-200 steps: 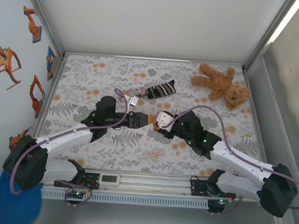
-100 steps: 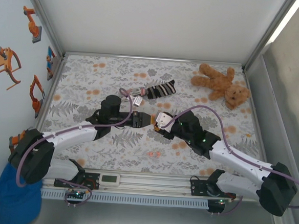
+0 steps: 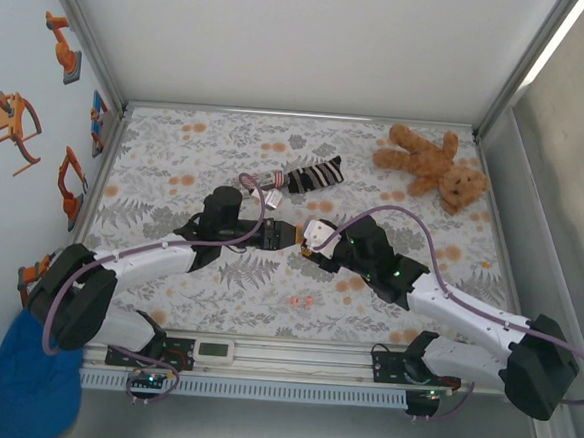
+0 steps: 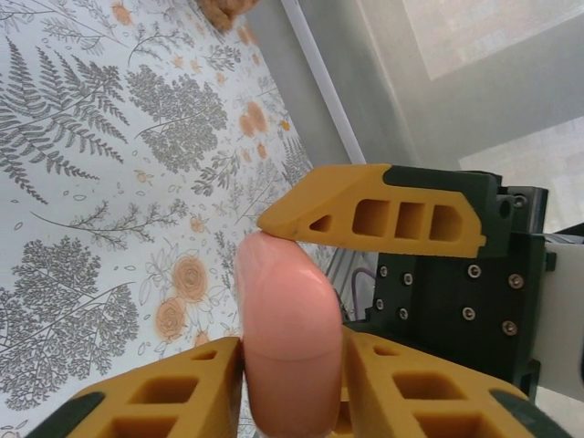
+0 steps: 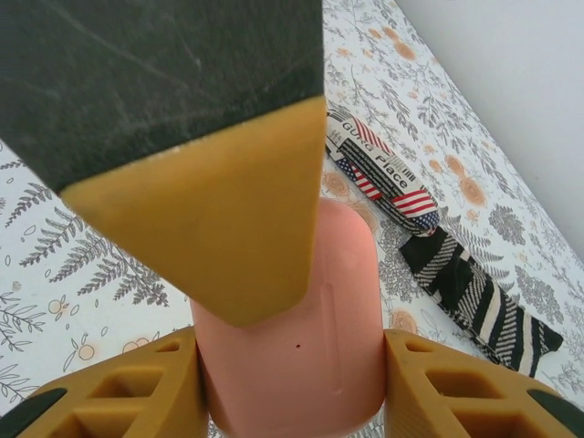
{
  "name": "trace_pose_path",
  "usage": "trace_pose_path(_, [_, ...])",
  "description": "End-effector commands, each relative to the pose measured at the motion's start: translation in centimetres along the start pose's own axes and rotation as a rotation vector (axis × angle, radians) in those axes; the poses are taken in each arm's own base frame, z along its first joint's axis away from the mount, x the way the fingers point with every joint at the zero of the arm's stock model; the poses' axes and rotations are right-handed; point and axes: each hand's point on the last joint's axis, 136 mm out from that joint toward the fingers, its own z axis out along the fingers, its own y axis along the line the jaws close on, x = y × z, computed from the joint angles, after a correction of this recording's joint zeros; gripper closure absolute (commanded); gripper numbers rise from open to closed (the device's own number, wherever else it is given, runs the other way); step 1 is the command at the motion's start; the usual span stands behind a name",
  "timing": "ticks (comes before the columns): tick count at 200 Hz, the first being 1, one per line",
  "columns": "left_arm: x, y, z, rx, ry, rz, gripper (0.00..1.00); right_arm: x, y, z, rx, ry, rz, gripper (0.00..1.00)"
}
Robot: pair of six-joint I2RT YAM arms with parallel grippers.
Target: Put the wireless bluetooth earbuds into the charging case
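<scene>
The salmon-pink charging case (image 4: 290,319) is held up over the floral cloth at mid-table, where both grippers meet. My right gripper (image 5: 292,370) is shut on the case (image 5: 315,338), its yellow fingers (image 5: 456,388) pressed to both sides. My left gripper (image 4: 292,356) comes in from the other side with both jaws against the case. One right finger rests on the case's top in the left wrist view. The case's lid looks closed. Two tiny coral-red earbuds (image 3: 303,301) lie on the cloth nearer the arm bases.
A striped sock (image 3: 313,173) and a flag-print band (image 5: 383,178) lie just behind the grippers. A teddy bear (image 3: 431,167) sits at the back right. A blue cap (image 3: 30,381) hangs off the near left corner.
My left gripper has moved right to the case and its jaws have narrowed from wide open to touching it. The right gripper has held still with the case.
</scene>
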Motion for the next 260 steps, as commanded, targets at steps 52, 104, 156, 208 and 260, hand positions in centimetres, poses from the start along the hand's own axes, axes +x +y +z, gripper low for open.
trace_pose_path(52, [-0.7, -1.4, 0.5, 0.016, 0.010, 0.072, 0.82, -0.5, -1.0, 0.4, 0.020, 0.019, 0.015, 0.54])
trace_pose_path(104, [-1.5, -1.3, -0.1, -0.022, -0.042, 0.117, 0.92, -0.6, -1.2, -0.2, 0.041, 0.012, 0.036, 0.32])
trace_pose_path(156, [-2.3, -1.6, -2.2, -0.066, -0.138, 0.216, 1.00, -1.7, -1.2, -2.7, 0.073, -0.119, 0.072, 0.10])
trace_pose_path(208, [-2.4, -3.7, -5.5, -0.057, -0.271, 0.415, 1.00, -3.0, -2.2, -6.0, 0.160, -0.336, 0.226, 0.00])
trace_pose_path(260, [-1.7, -7.1, -8.8, -0.003, -0.400, 0.674, 1.00, -5.0, -2.0, -8.0, 0.105, -0.544, 0.395, 0.00])
